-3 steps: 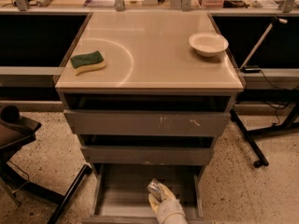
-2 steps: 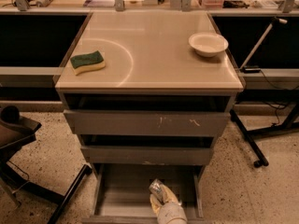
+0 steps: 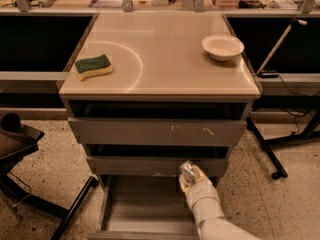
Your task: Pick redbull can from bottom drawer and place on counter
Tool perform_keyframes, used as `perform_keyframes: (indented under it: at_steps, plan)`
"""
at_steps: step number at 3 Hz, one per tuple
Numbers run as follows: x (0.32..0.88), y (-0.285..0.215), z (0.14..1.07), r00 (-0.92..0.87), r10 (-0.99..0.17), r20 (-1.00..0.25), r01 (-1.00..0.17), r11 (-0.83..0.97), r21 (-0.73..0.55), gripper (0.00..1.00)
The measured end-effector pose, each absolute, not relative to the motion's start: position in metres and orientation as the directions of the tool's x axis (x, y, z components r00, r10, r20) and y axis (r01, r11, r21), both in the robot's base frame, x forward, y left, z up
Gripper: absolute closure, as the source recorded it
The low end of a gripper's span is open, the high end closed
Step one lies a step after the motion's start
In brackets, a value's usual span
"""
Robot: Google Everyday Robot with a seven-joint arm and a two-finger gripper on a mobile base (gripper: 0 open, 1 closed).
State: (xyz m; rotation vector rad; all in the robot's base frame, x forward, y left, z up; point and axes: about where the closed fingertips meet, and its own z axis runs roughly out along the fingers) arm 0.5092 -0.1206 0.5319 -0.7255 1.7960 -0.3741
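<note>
The bottom drawer [image 3: 142,211] stands open. Over its back right part the gripper [image 3: 188,175] has its fingers [image 3: 196,178] clamped on the can [image 3: 186,168], level with the middle drawer front [image 3: 130,166]. Beyond, the desk [image 3: 165,49] carries a sponge [image 3: 93,66] left, a bowl [image 3: 222,46] right.

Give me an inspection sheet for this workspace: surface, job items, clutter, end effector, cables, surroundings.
Surface: counter, beige, with a faint arc mark.
Job's things: redbull can held above the open bottom drawer, in front of the middle drawer front.
Clutter: green sponge on the left and white bowl on the right, both on the counter.
End effector: closed on the can, over the drawer's right side.
Cables: dark cable right of the cabinet.
Surroundings: speckled floor; black stand legs on the right.
</note>
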Motion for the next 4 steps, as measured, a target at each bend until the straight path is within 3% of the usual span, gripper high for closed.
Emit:
perform_keyframes:
  at_steps: [1,4]
  plan:
    - [0.549,-0.149,0.633,-0.217,-0.663,-0.716,-0.191,0.748,-0.635,1.0]
    - [0.559,-0.167,0.71,-0.248,-0.69,-0.68,-0.115,0.718,-0.687,1.0]
